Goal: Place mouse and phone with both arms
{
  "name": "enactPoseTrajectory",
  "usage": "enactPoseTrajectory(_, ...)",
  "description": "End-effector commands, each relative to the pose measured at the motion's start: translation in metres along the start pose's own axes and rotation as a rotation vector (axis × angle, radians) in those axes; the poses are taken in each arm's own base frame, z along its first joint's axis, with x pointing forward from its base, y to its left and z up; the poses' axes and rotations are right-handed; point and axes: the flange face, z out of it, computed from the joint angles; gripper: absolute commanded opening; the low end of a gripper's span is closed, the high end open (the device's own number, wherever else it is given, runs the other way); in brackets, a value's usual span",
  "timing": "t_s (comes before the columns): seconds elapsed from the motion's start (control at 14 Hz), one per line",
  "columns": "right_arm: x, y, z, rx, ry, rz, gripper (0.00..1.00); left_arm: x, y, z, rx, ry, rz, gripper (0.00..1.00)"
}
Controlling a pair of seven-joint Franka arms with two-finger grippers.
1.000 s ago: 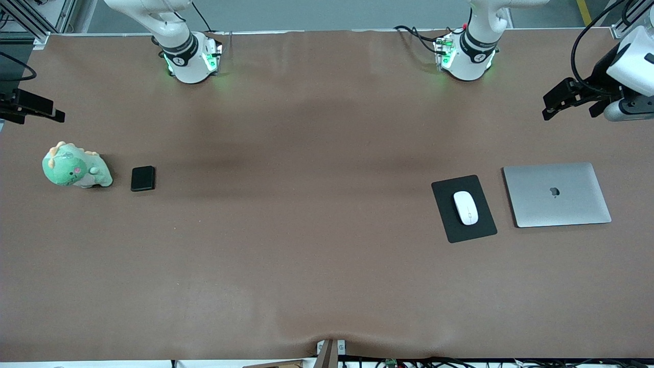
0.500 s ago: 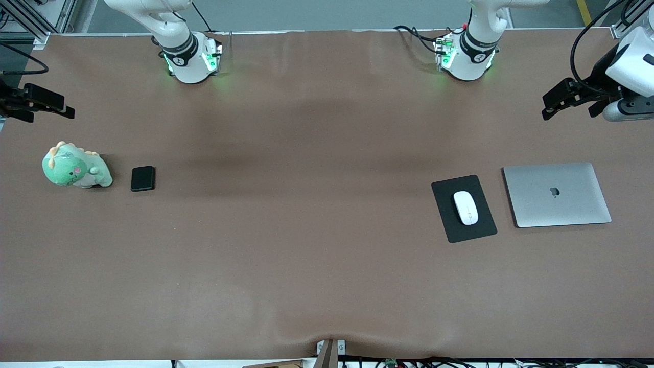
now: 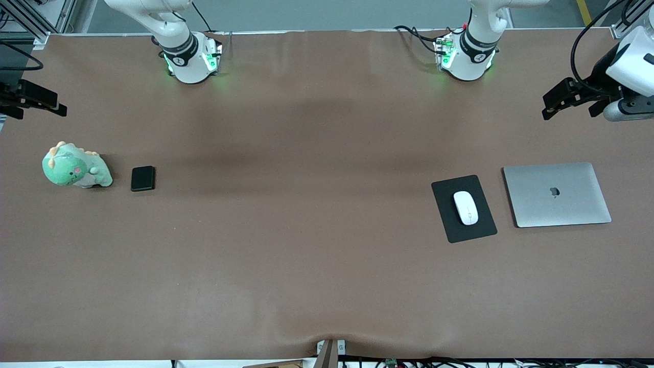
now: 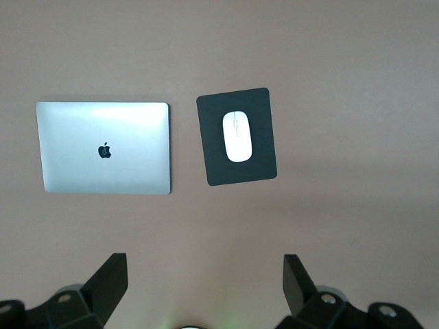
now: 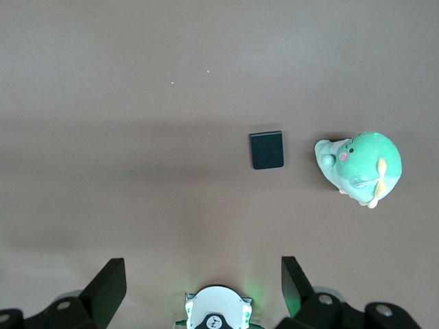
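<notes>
A brown bench (image 3: pixel 317 255) filled the front view, its covering faintly rippled, with the two arms' green-lit bases standing along its edge farthest from the front camera. The left arm (image 3: pixel 477 46) and the right arm (image 3: pixel 173 41) both rose out of the picture from those bases.

Largest of the things on it was a closed silver laptop (image 3: pixel 557 194) toward the left arm's end. Just beside it, toward the middle of the bench, lay a matte black pad (image 3: pixel 464 208) — slightly turned — and the mouse (image 3: pixel 466 207) sat on that pad, white and glossy, its length running along the pad's.

Toward the right arm's end a green plush dinosaur (image 3: pixel 75 167) sat near the bench edge, and the phone (image 3: pixel 142 178) lay flat just beside it, apart from it, on the side toward the bench's middle.

The left gripper (image 3: pixel 571 105) hung over the left arm's end of the bench, its fingers (image 4: pixel 108 284) spread wide and holding nothing. The right gripper (image 3: pixel 31 100) hung over the right arm's end — fingers (image 5: pixel 107 286) wide too, empty, the phone and the plush in its wrist view below.
</notes>
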Motion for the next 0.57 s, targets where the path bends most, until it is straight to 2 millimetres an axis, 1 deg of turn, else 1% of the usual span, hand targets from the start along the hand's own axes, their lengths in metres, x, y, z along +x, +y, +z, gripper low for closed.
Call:
enactPoseTrajectory(0.0, -0.0088, 0.0028, -0.0077, -0.003, 0.011, -0.003, 1.0, -0.001, -0.0048, -0.0081, 0.011, 0.015, 0.013, 1.0)
enactPoseTrajectory(0.5, -0.0079, 0.0017, -0.0083, -0.001, 0.019, -0.006, 1.0, -0.0008, -0.0043, -0.0101, 0.027, 0.02, 0.027, 1.0)
